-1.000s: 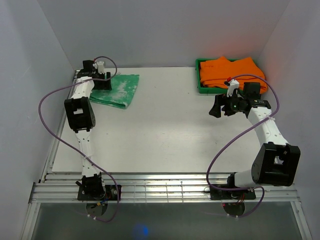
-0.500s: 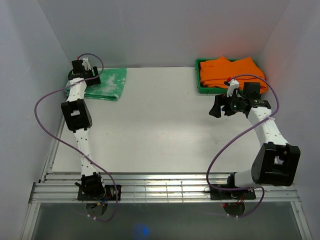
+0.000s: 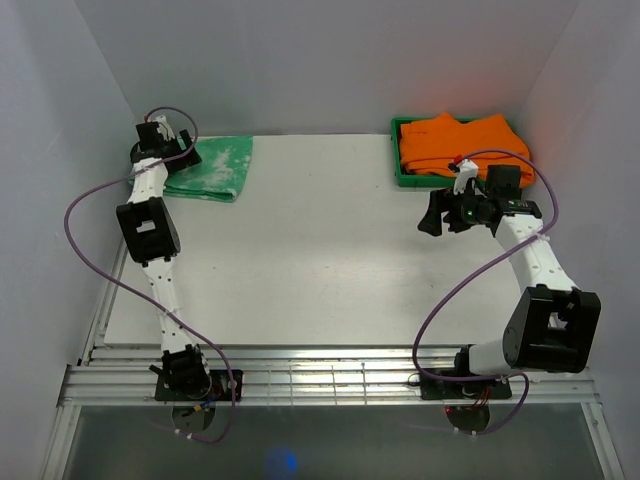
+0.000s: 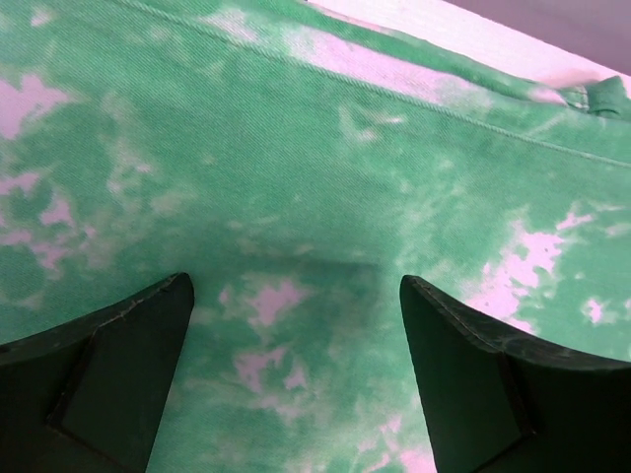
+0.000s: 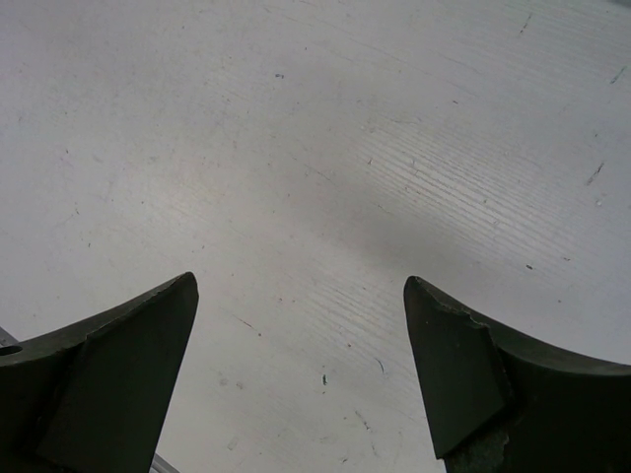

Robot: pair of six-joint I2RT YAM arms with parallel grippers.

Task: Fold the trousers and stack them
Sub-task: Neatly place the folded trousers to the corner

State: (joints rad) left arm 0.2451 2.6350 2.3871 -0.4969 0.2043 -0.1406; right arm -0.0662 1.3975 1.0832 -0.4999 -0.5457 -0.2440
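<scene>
Green bin (image 3: 395, 155) holds orange garments (image 3: 460, 140); trousers (image 3: 215, 170) outside

Folded orange garments (image 3: 455, 143) are lying piled in a green tray (image 3: 410, 180) that is sitting at the far right corner of the white desk (image 3: 320, 260).

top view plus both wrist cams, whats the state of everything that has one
trousers: folded into a flat pad, lying at the far left corner of the table
left claw: open, over the trousers, gripping nothing
right claw: open, empty, over bare table
orange garments: piled in the green bin
green bin: filled, at the far right corner
</scene>
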